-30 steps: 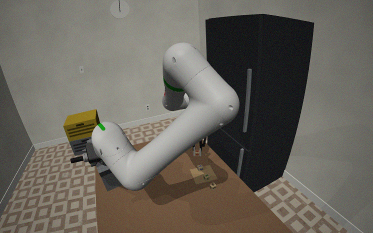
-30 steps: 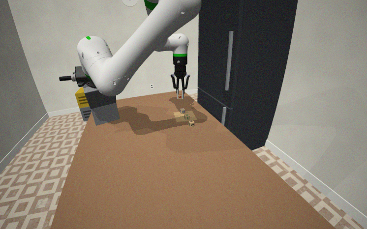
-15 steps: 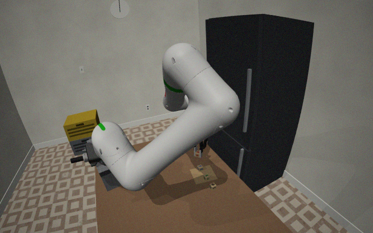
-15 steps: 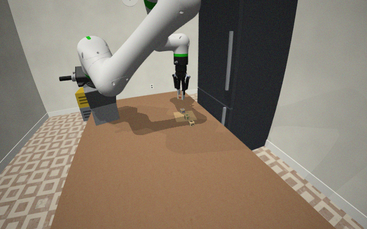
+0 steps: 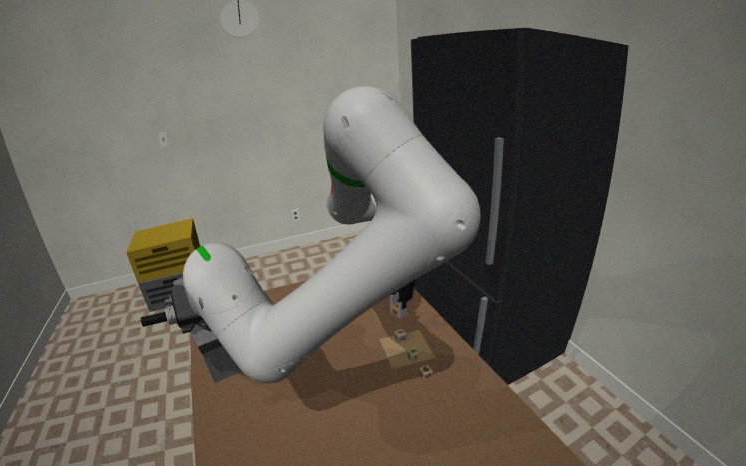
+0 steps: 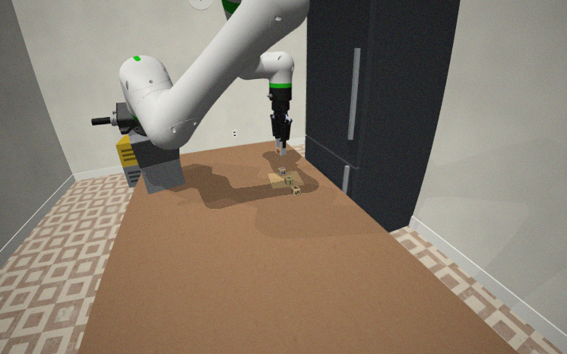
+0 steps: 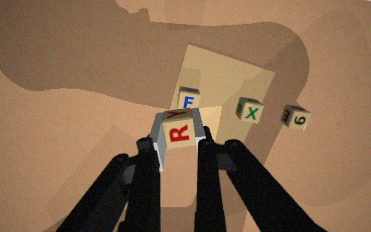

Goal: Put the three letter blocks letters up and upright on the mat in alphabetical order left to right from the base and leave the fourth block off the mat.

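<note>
Fingers of my gripper (image 7: 178,145) are nearly closed, pinching the R block (image 7: 179,133) above the table (image 6: 250,281), near its far right corner, red R facing up. Below lies the mat (image 7: 229,75): the F block (image 7: 188,100) and X block (image 7: 250,111) sit on it, while the 6 block (image 7: 297,117) rests just off its edge.

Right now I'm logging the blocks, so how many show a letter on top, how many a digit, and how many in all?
Letter blocks: 3: the R block held in the gripper, the F block, the X block.
Digit blocks: 1: the 6 block.
Total: 4 blocks.
</note>
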Controlling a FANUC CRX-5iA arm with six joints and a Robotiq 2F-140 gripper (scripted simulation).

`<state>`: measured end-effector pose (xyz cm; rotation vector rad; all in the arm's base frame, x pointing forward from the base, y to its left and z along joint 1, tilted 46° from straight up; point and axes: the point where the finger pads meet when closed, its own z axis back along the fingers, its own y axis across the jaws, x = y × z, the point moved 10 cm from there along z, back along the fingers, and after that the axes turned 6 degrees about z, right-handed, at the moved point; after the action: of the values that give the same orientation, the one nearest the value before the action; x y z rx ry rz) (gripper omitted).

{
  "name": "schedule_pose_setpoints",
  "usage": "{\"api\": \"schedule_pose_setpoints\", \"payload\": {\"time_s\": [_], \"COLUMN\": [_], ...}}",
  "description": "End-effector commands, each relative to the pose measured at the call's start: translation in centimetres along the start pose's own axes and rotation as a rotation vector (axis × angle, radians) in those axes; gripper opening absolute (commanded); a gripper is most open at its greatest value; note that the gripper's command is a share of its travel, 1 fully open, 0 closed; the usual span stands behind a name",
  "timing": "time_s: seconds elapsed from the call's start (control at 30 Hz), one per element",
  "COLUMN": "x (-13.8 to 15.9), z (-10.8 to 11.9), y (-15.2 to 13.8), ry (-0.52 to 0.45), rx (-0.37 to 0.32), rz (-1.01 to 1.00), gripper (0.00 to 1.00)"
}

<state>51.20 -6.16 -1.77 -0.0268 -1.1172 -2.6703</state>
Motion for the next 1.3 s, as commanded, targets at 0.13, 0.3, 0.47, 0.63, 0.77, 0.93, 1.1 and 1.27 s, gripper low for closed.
{"api": "schedule_pose_setpoints", "payload": {"time_s": [0.13, 0.3, 0.47, 0.63, 0.77, 0.93, 1.1, 1.27], "x": [0.3, 0.5, 0.6, 0.8, 0.9, 1.1, 1.2, 1.4], "z": [0.0, 0.0, 0.0, 0.1, 0.1, 0.1, 0.1, 0.1], "y": [0.6, 1.0, 1.2, 1.7, 2.0, 2.4, 2.7, 3.1], "ry": [0.009, 0.009, 0.010, 0.010, 0.011, 0.011, 0.012, 0.012], "rx": [0.007, 0.006, 0.006, 0.006, 0.005, 0.005, 0.005, 0.004], "rz": [-0.240, -0.368, -0.444, -0.612, -0.714, -0.843, -0.965, -1.088], "gripper": [0.16, 0.16, 0.16, 0.16, 0.16, 0.16, 0.16, 0.16]}}
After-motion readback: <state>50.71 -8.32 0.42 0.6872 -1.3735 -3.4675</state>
